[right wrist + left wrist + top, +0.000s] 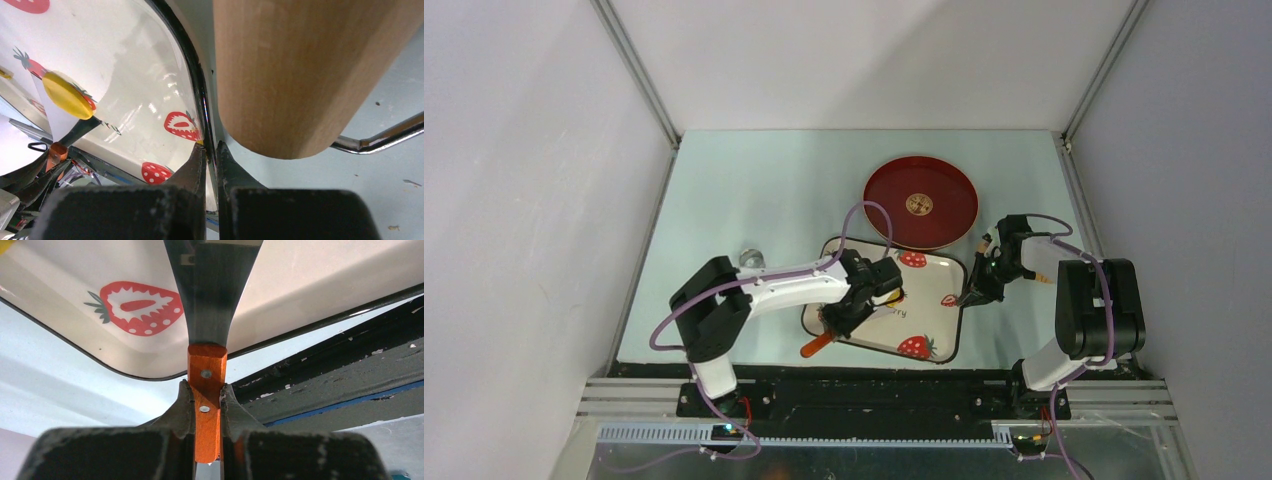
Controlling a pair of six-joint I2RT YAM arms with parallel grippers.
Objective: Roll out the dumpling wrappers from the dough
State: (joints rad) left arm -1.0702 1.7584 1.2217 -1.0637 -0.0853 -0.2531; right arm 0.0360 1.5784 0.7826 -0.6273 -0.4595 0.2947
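My left gripper (206,396) is shut on the orange handle of a spatula (207,375), whose metal blade (210,290) reaches over the strawberry-print tray (310,275). In the right wrist view a small flat yellow dumpling wrapper (65,95) lies on that blade above the tray (135,65). A bit of yellow dough (4,244) shows at the corner of the left wrist view. My right gripper (210,149) is shut on the tray's right rim. From above, the left gripper (836,322) is over the tray's near-left part (934,310) and the right gripper (972,295) at its right edge.
A red round plate (921,202) sits behind the tray. A wooden rolling pin (300,75) lies just right of the tray, beside my right gripper, with a metal wire rest (380,140) by it. A small clear object (750,257) stands left of the tray.
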